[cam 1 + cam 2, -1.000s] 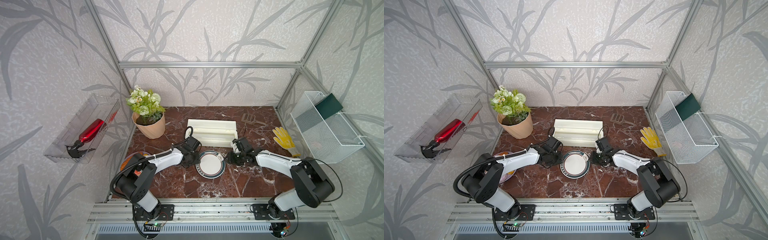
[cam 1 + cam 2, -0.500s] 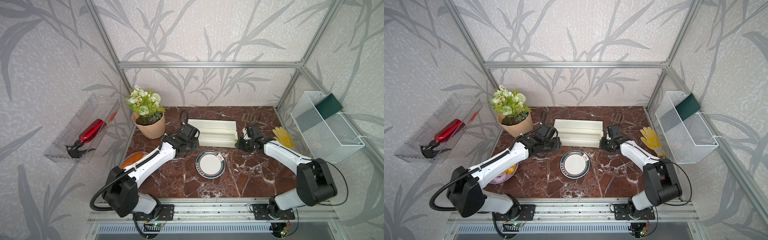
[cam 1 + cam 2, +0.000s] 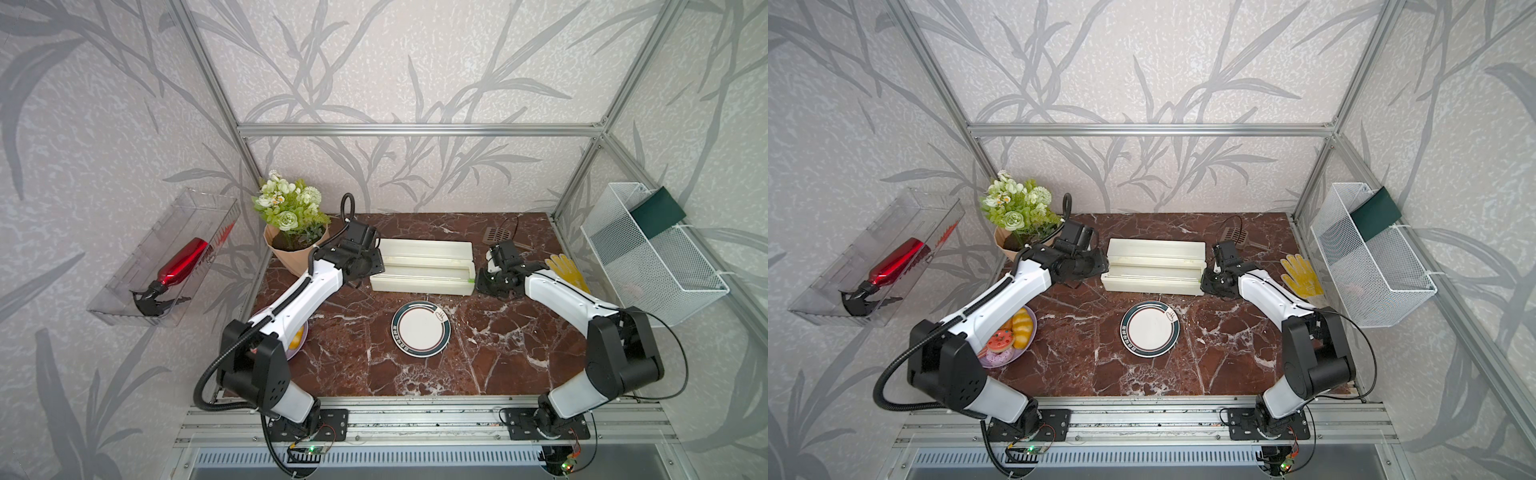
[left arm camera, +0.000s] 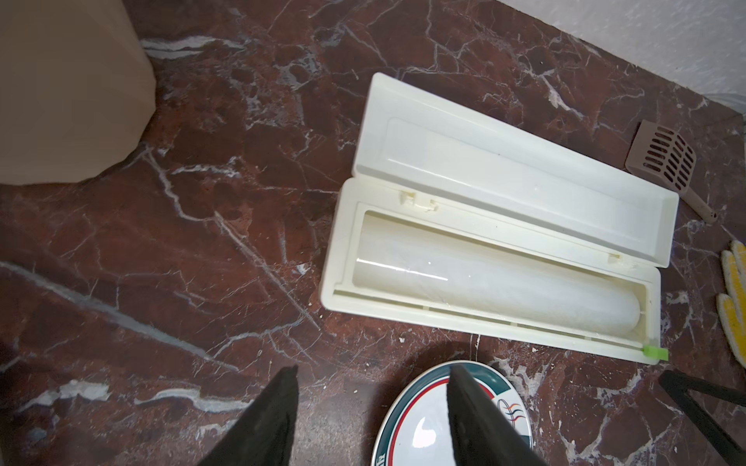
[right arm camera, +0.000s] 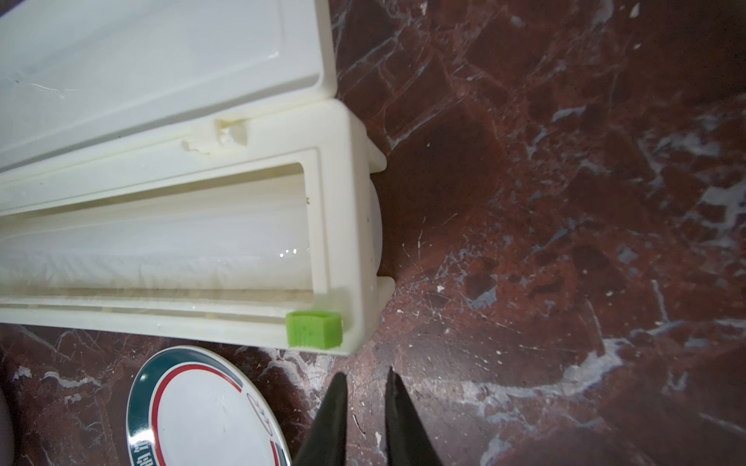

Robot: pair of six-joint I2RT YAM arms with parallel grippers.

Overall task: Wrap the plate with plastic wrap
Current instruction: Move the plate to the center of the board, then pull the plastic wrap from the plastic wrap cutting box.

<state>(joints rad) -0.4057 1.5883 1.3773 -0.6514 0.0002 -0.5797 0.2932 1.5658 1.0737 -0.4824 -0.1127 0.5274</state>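
**Before any film is out, a missed pinch could shove the box**

In both top views, the plate (image 3: 421, 329) lies bare on the desk (image 3: 498, 353), just near of the open dispenser box (image 3: 422, 266). Your left tool (image 3: 368, 269) is at the box's left end and your right tool (image 3: 490, 282) at its right end. Nothing is wrapped yet.

From the left wrist, your left tool (image 4: 373, 375) is spread wide and empty. The plastic wrap (image 4: 484, 290) lies rolled inside the box, and I can see no loose edge. Come down blind and you would likely catch the box wall instead of film.

From the right wrist, your right tool (image 5: 366, 379) is narrowed to a slit and empty, close to the green tab (image 5: 314, 329). Going in that narrow, I judge it could skate off the film or push the box onto the plate.
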